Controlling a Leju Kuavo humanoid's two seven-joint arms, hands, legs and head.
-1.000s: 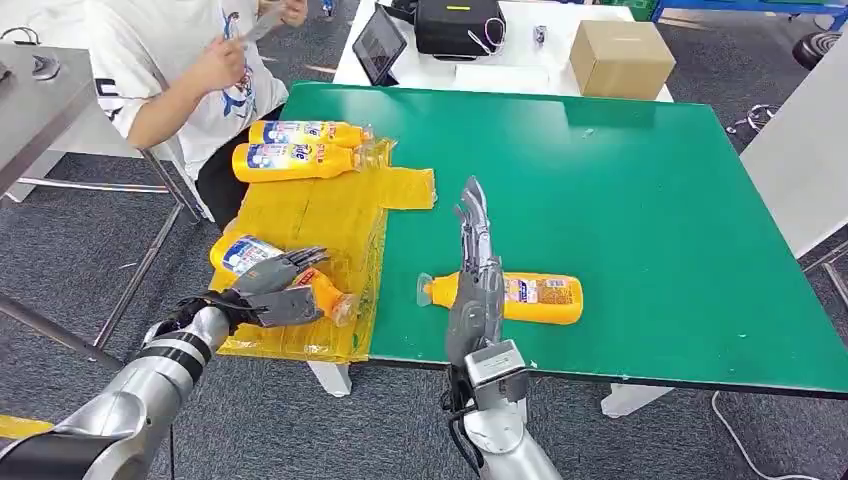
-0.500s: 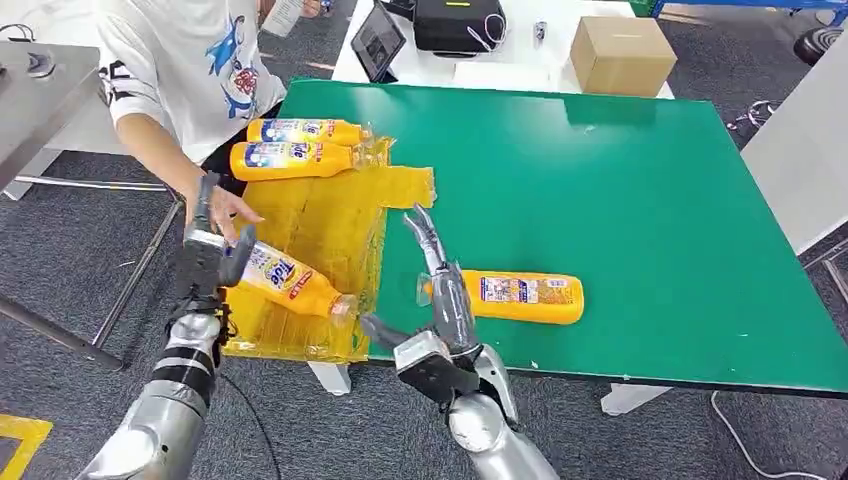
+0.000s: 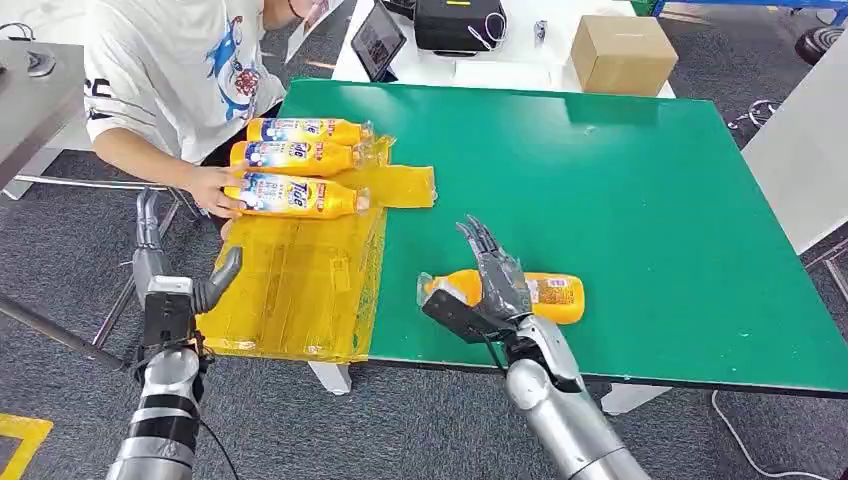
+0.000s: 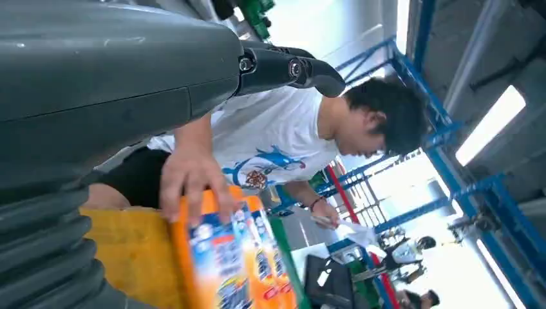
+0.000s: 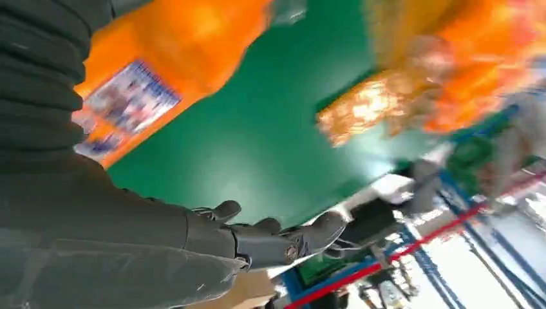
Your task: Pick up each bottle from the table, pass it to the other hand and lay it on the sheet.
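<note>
Green table (image 3: pixel 650 220) with a yellow sheet (image 3: pixel 300 270) draped over its near-left corner; grey carpet below.

Landmark: sheet.

- Three orange bottles lie side by side along the sheet's far end, caps toward the table's middle: far bottle (image 3: pixel 305 131), middle bottle (image 3: pixel 295 157), near bottle (image 3: pixel 295 196).
- A person in a white T-shirt (image 3: pixel 175 70) sits beyond the sheet's far-left corner. Person's hand (image 3: pixel 212 189) rests on the base end of the near bottle; left wrist view shows the same fingers over the orange bottle.
- Fourth bottle (image 3: pixel 545 297) lies on bare green surface, just off the sheet's right edge toward the near side, cap pointing at the sheet.
- Right hand (image 3: pixel 490 290) sits over the cap half of the fourth bottle, fingers spread and extended, thumb out to the side. Not closed around it; contact cannot be judged.
- Left hand (image 3: pixel 165 275) raised upright off the sheet's near-left edge, outside the table; fingers straight, thumb angled out toward the sheet, holding nothing.
- Cardboard box (image 3: pixel 620 55) and black bag (image 3: pixel 458 25) stand on a white table beyond the green one.
</note>
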